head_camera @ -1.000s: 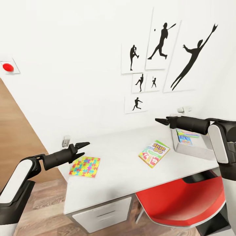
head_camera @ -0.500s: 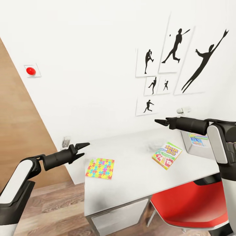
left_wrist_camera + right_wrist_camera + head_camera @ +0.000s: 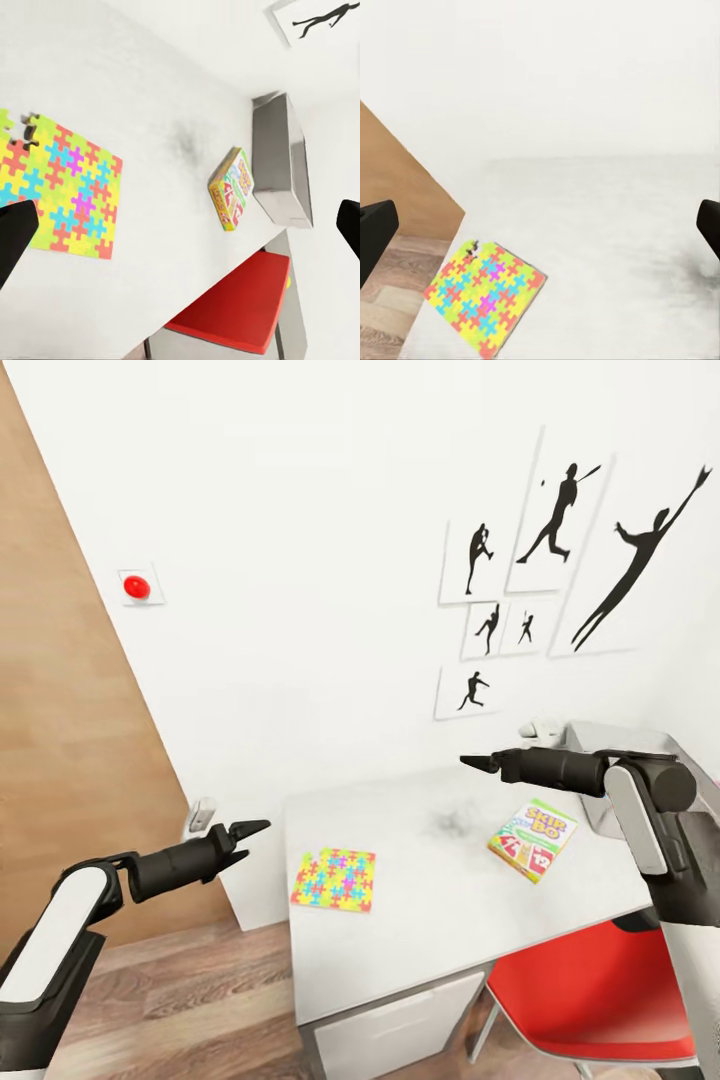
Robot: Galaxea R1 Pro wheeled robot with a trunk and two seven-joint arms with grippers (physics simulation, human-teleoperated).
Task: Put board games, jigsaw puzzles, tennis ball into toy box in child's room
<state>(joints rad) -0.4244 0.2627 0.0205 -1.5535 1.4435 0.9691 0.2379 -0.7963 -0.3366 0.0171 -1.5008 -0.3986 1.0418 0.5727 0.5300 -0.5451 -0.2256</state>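
One jigsaw puzzle (image 3: 334, 879) lies flat near the desk (image 3: 440, 900) left end, one Skip-Bo box (image 3: 534, 839) further right, long axis angled toward the toy box (image 3: 600, 745). Left gripper (image 3: 252, 832) fingers are open and empty beside the desk; right gripper (image 3: 472, 763) hangs above it, can't tell its state

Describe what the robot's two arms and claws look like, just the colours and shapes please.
Each arm has a rounded white shell segment joined to a dark grey, tube-shaped forearm. The forearm tapers into a black claw with two slim, pointed fingers: the left claw and the right claw. The right arm's elbow joint is a dark grey cylinder. No cables or printed markings are visible on either arm.
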